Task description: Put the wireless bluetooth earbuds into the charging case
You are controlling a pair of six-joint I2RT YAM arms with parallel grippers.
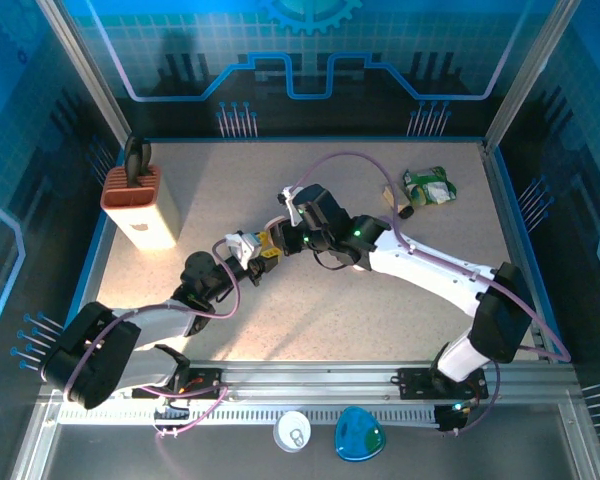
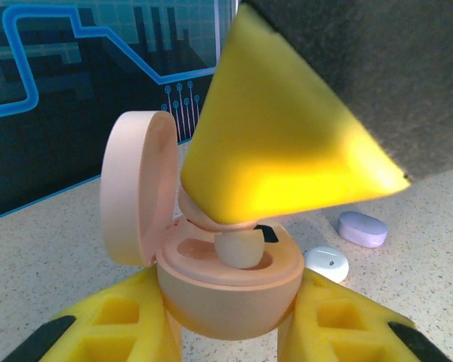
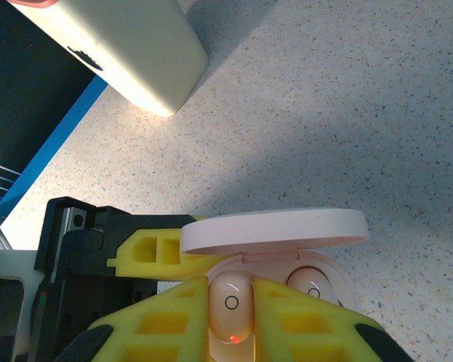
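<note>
Left fingers (image 2: 113,317) clamp the open case (image 2: 226,294); right fingers (image 3: 166,324) pinch an earbud (image 3: 231,305) over it, lilac piece (image 2: 362,228) beyond.

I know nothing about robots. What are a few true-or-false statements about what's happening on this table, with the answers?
1. The pink charging case has its lid open. True.
2. The left gripper holds that case by its base. True.
3. The right gripper is empty. False: it pinches a pink earbud right over the case.
4. The green packet lies next to the left arm's base. False: it lies at the far right of the table.
5. A lilac case lies closed on the table. True.
</note>
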